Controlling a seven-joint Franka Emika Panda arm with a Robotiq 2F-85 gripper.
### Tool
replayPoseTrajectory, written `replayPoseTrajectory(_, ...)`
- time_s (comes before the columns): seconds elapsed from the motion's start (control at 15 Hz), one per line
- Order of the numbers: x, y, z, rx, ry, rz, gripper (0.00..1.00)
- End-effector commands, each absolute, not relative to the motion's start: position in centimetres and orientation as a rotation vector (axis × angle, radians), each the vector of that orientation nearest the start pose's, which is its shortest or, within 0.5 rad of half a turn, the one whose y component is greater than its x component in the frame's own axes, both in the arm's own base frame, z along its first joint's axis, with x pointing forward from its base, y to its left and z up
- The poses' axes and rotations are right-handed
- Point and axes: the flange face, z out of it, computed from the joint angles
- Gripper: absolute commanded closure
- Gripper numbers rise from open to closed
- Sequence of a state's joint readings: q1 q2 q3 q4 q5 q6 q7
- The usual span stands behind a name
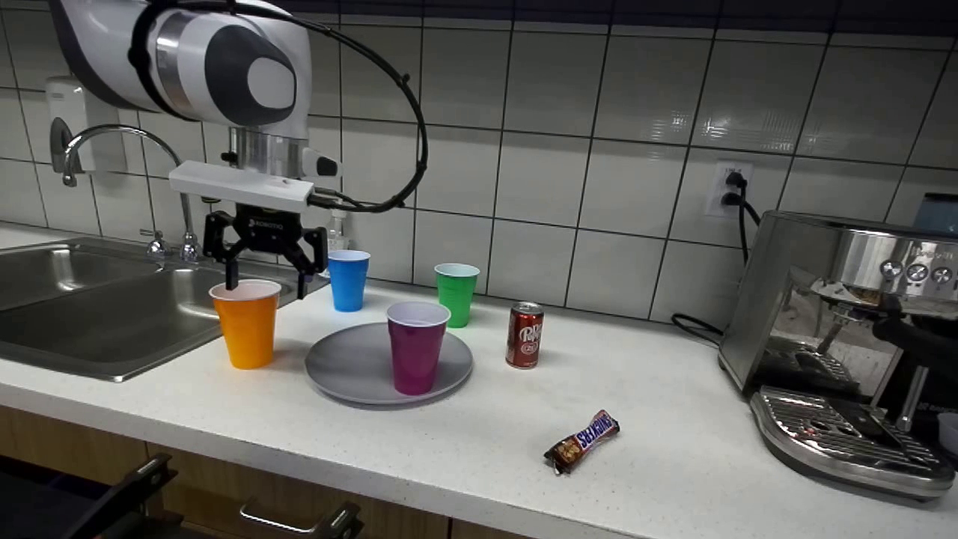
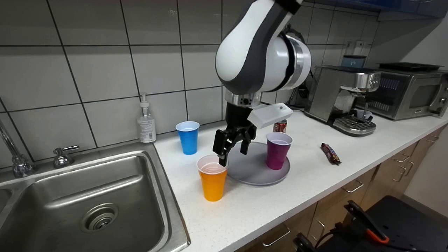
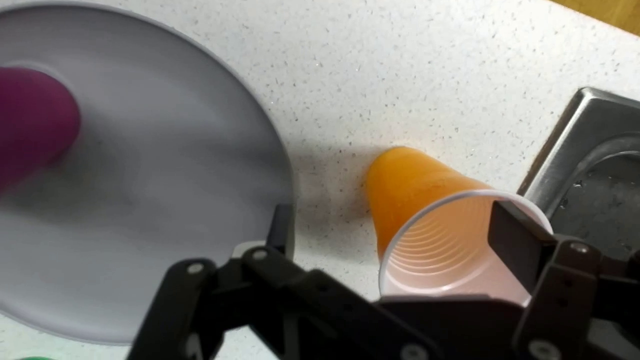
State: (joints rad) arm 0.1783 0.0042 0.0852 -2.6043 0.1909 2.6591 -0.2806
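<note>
In an exterior view, orange cup [image 1: 248, 331] on the surface [image 1: 479, 419], pincer [image 1: 267, 285] agape at its one o'clock, grey plate [image 1: 343, 365] at three, in an exterior view, blue cup [image 2: 189, 140] at the orange cup's eleven, wrist view, fingertip [image 3: 517, 239] overlapping the orange cup

in an exterior view, the orange cup [image 2: 213, 185] is partly overhung by the gripper [image 2: 233, 157], the purple cup [image 2: 276, 155] borne by the plate [image 2: 248, 170].
</note>
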Motion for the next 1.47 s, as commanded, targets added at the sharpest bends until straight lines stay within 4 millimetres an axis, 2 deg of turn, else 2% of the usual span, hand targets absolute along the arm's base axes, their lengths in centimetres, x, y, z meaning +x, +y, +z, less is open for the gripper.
replayPoseTrajectory(0.0, 44.2, 11.1, 25.5, -3.008, -0.522, -0.12, 0.0)
replayPoseTrajectory(0.47, 45.9, 11.2, 24.7, -3.015, -0.473, -0.145, 0.0)
replayPoseTrajectory(1.07, 46.2, 11.4, 23.3, -3.02, -0.446, -0.111, 0.0)
replayPoseTrajectory(1.13, 46.2, 11.4, 23.3, -3.018, -0.443, -0.113, 0.25)
replayPoseTrajectory(1.27, 46.2, 11.5, 23.3, -3.018, -0.445, -0.116, 0.34)
replayPoseTrajectory(1.4, 46.2, 11.5, 23.3, -3.018, -0.447, -0.117, 0.51)
